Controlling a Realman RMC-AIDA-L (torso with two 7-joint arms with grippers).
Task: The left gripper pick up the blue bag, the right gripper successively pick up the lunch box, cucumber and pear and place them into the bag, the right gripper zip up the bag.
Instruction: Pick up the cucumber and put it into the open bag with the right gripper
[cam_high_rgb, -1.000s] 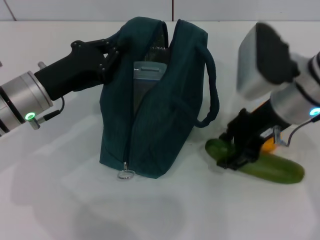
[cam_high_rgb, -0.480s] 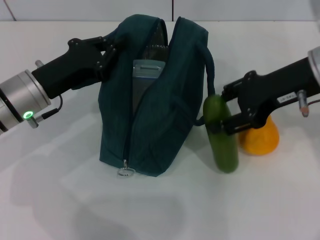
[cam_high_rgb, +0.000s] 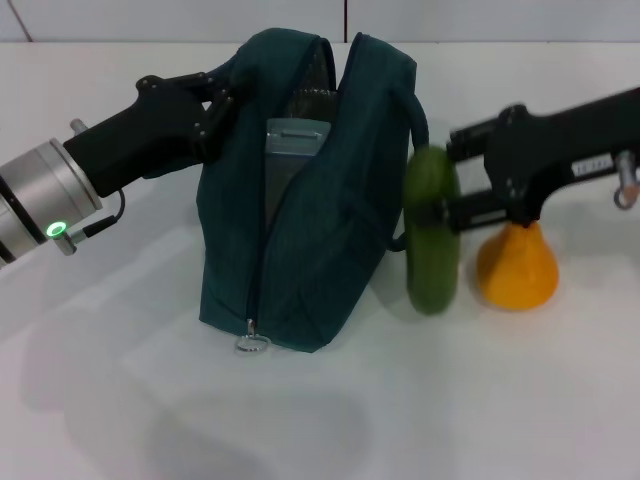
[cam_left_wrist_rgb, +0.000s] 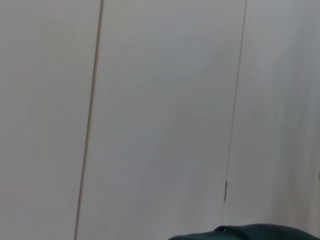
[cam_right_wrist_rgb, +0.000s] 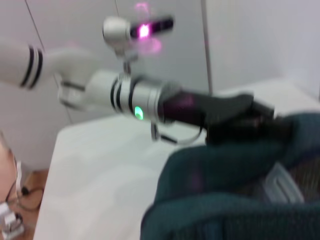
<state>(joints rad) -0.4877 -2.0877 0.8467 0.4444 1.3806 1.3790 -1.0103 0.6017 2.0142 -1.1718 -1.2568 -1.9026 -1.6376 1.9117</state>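
What has moved: since the earlier head picture, the cucumber (cam_high_rgb: 431, 232) is riding higher off the table (cam_high_rgb: 420, 420) and the right gripper (cam_high_rgb: 447, 212) is sitting higher too — the blue bag (cam_high_rgb: 320, 200), the left gripper (cam_high_rgb: 215, 112) and the pear (cam_high_rgb: 516, 267) are staying just where they were.

Step in hand: the right gripper is carrying the cucumber toward the bag's open top; it looks about half done with the packing.

How to do it well: it is probably needing to lift the cucumber above the bag's rim first, then move it over the gap next to the lunch box (cam_high_rgb: 292, 150) and lower it in slowly — the hanging end could be catching on the bag's side or its strap (cam_high_rgb: 424, 130) if it goes across too low.

Right gripper: its fingers are squeezing the cucumber near its upper part, and the cucumber is hanging almost upright, just beside the bag's right side.

Left gripper: it is pinching the bag's top edge on the left side and holding the mouth open.

Lunch box: it is standing inside the bag already, showing through the open zip.

Pear: it is waiting on the table, near the cucumber and under the right arm.

Zip pull (cam_high_rgb: 252, 347): it is lying down at the bag's bottom front, so the zip is wide open.
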